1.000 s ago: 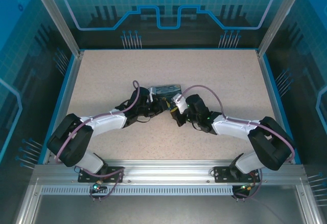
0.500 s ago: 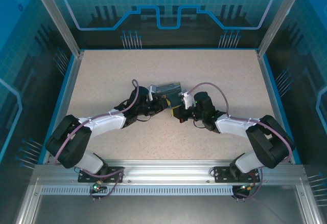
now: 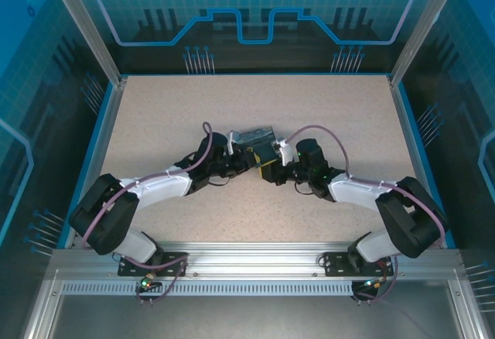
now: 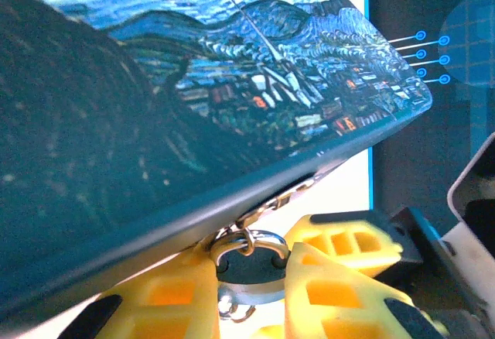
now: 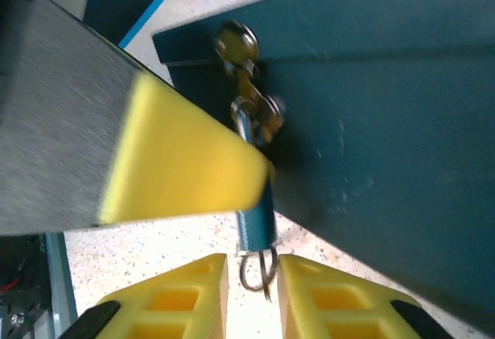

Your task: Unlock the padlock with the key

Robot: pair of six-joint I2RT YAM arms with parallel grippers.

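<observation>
Right pincer (image 5: 253, 277) first: its two yellow tips stand a little apart with the key (image 5: 259, 261) dangling in the gap between them, and from the right wrist view they look clear of it, so call that a loose, empty pincer and not a grip. Over to the left pincer (image 4: 251, 271), and this one is working, clamped narrow on the padlock (image 5: 256, 219) from both sides to steady it, with one of its fingers (image 5: 186, 161) a big yellow blur just left of the lock. The padlock hangs straight down off the hasp (image 5: 236, 41) on the side of the tin (image 5: 387, 83), its thin silvery shackle (image 5: 245, 122) threaded through the hasp's loop. It is a tiny thing, a slim blue body that reads almost black from the left wrist, far smaller than the painted tin above it. The key's wire ring pokes out right under the body, so the blade looks seated in the keyhole, though the blade itself is hidden. My read is that insertion is done. Whether the key has been turned I cannot tell, and the shackle shows no sign of having sprung. What is left looks like the turn, then freeing the shackle. From above, both arms meet at the tin near the middle of the speckled bench (image 3: 325, 99)
</observation>
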